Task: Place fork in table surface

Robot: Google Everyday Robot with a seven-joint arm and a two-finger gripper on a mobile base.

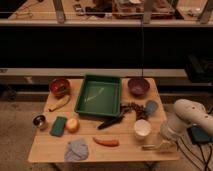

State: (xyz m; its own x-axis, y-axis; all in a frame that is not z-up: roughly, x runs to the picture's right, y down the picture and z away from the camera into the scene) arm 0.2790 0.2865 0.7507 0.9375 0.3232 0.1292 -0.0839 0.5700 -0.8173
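My gripper [161, 145] hangs low over the front right corner of the table surface [120, 152], at the end of the white arm [187, 117] that reaches in from the right. A slim pale fork [150, 147] sticks out to the left from the gripper tip, at about tabletop height, just below the white cup [142, 128]. Whether the fork rests on the wood or is still held does not show.
A green tray [100, 95] stands mid-table with a pale streak inside. Around it are a red bowl [60, 86], banana [59, 103], metal cup [40, 121], green sponge [58, 125], orange fruit [73, 124], grey cloth [76, 149], carrot [106, 142], black object [110, 122], purple bowl [138, 86] and blue cup [151, 107].
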